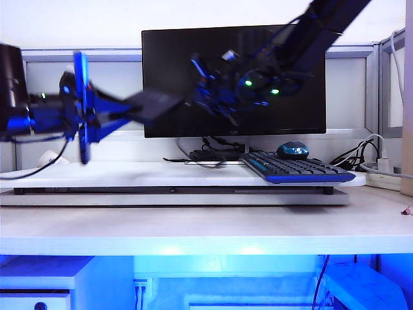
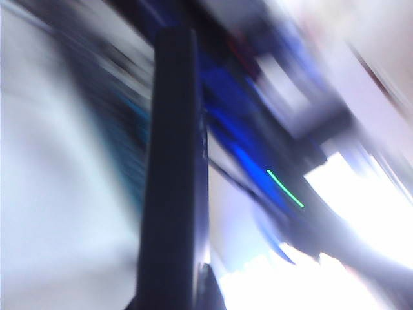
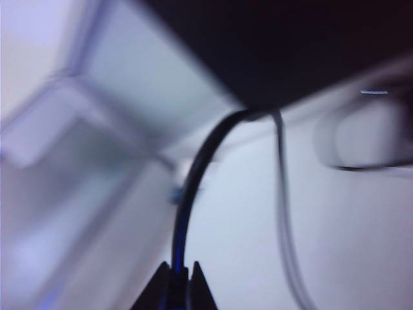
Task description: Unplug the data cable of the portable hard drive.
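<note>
A desk scene, heavily blurred by motion, with both robot arms raised in front of a dark monitor (image 1: 233, 81). The left gripper (image 1: 132, 111), reaching in from the left of the exterior view, is clamped on the portable hard drive (image 1: 155, 103), a small flat black box held in the air well above the white desk surface (image 1: 116, 173), its long axis running roughly level toward the other arm. In the left wrist view the drive (image 2: 173, 194) shows only as a long dark slab running away from the camera. The right gripper (image 1: 213, 90) comes down from the upper right, and in its wrist view its fingertips (image 3: 175, 284) are pinched shut on the data cable (image 3: 193, 187), a thin black cord that arcs away from the tips toward a dark shape. The right gripper sits just beside the drive's free end, so any pull would run along the drive's length, away from the left gripper. Whether the plug is still seated cannot be told. A black-and-blue keyboard (image 1: 297, 169) and a mouse (image 1: 292, 150) lie on the desk below
</note>
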Robot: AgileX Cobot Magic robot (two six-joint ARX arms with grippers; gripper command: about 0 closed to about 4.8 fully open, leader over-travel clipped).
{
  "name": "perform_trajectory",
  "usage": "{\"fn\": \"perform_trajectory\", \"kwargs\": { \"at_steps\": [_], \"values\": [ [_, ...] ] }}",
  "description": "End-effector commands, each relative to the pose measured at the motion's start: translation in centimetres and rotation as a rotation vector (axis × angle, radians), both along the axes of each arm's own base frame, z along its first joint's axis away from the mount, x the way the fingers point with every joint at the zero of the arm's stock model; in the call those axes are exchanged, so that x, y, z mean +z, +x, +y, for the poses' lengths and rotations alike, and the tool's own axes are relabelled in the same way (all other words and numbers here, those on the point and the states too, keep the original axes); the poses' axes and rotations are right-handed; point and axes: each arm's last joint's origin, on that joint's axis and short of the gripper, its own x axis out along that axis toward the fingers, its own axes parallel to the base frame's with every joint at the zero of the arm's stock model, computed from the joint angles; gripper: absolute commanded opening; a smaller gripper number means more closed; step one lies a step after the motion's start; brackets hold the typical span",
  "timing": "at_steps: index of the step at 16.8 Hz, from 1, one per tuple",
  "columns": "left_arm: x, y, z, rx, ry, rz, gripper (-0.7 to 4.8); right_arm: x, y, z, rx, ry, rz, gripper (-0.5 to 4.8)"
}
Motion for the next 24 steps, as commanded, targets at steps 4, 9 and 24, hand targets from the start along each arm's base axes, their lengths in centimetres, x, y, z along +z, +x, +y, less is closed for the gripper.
{"fn": "perform_trajectory", "kwargs": {
  "at_steps": [4, 9, 24],
  "values": [
    [-2.5, 1.1, 1.9, 0.463, 0.112, 0.208, -0.06, -0.6, 0.3, -0.7, -0.041, -0.04, 0.086, 1.54],
    [-2.9, 1.3, 3.3, 0.638, 0.129, 0.256, -0.06, -1.4, 0.0, -0.4, 0.054, -0.062, 0.174, 2.75],
    [1.0, 6.0, 5.6, 0.59, 1.02, -0.029, 4.79, -1.2, -0.3, 0.0, 0.159, -0.198, 0.172, 3.81]
  ]
}}
